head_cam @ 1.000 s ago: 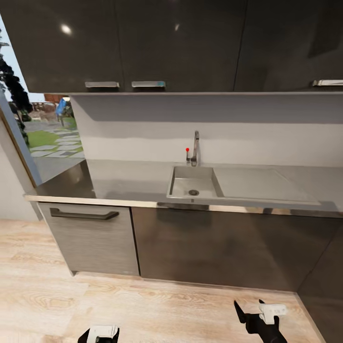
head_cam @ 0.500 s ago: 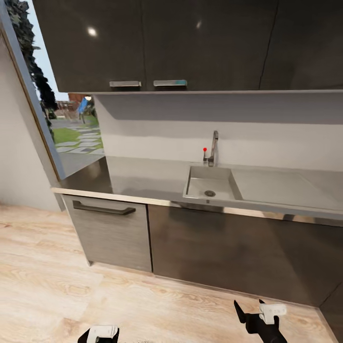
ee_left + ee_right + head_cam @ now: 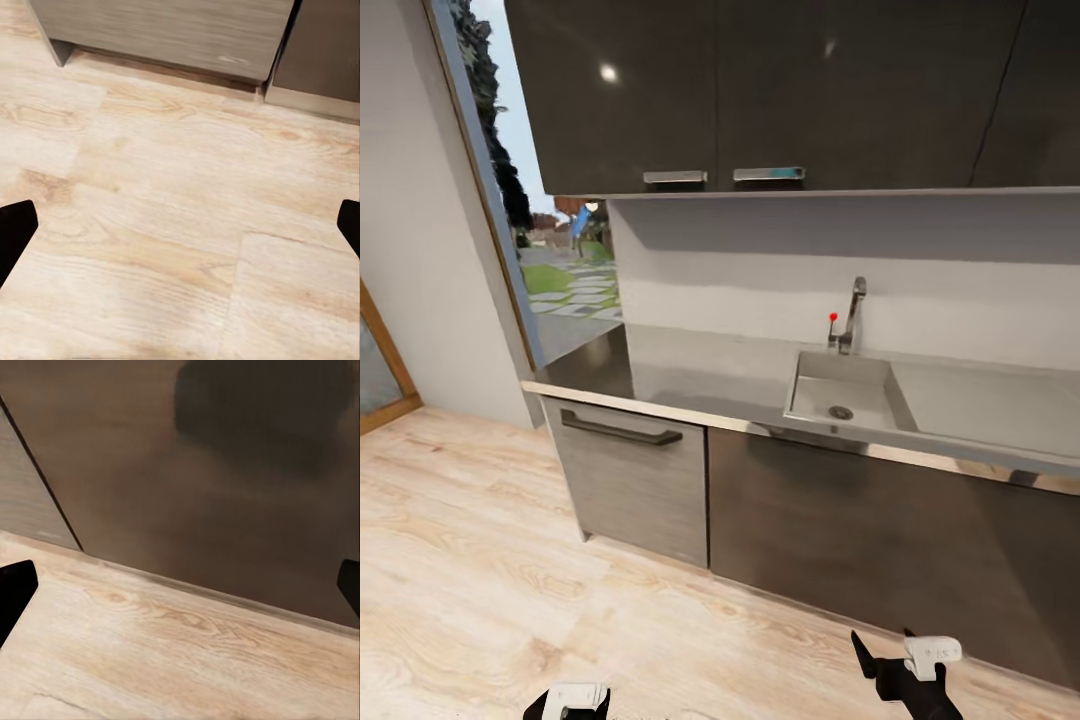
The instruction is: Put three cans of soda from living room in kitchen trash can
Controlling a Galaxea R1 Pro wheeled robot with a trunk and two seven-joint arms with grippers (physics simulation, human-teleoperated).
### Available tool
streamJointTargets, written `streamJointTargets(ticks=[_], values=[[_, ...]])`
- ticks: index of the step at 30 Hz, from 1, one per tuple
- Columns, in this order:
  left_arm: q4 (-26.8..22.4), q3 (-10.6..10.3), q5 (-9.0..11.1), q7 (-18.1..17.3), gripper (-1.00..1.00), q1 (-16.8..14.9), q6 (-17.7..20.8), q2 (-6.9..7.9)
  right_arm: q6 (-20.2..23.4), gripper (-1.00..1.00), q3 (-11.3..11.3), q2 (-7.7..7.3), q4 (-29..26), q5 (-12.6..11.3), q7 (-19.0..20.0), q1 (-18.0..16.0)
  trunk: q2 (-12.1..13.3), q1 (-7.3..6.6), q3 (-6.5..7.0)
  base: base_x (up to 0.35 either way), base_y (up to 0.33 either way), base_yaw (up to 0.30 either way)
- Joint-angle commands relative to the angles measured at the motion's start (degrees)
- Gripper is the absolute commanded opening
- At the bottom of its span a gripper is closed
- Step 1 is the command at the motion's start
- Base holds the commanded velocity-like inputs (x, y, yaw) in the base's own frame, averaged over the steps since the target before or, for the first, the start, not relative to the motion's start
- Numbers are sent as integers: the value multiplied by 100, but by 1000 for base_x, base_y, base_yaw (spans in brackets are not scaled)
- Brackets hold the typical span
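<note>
I am in the kitchen, facing dark brown cabinets [image 3: 880,540] under a grey countertop [image 3: 690,375] with a steel sink [image 3: 845,390] and tap [image 3: 852,312]. The cans of soda and the tash can are out of view. My left gripper [image 3: 568,705] hangs low over the light wood floor [image 3: 180,187]; in the left wrist view it [image 3: 180,232] is open with nothing between its fingers. My right gripper [image 3: 883,647] is also low, close to a dark cabinet door [image 3: 225,472], and in the right wrist view it [image 3: 180,589] is open and holds nothing.
A grey drawer front with a dark bar handle [image 3: 622,430] sits at the counter's left end. Upper cabinets [image 3: 760,90] hang above. A window [image 3: 555,260] opens onto a garden. A white wall [image 3: 430,250] and wooden door frame [image 3: 380,370] stand at left.
The camera has turned left, so counter and sink have slid right in the picture and the left wall and door frame have come into view. Both grippers keep their pose.
</note>
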Motion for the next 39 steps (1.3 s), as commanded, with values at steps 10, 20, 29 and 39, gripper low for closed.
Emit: streamJointTargets(ticks=[10, 20, 29, 39], values=[[0, 0, 0, 4, 100, 0, 0, 0, 0, 100, 70, 0, 25, 1, -1, 0, 0, 0, 0, 0, 0, 252], [0, 0, 0, 1, 100, 0, 0, 0, -1, 100, 153, 0, 95, 8, -8, 0, 0, 0, 0, 0, 0, 253], [39, 0, 2, 4, 100, 0, 0, 0, -2, 100, 158, 0, 99, 9, -9, 0, 0, 0, 0, 0, 0, 134], [132, 0, 16, 4, 100, 0, 0, 0, -2, 100, 164, 0, 100, 9, -9, 0, 0, 0, 0, 0, 0, 199]])
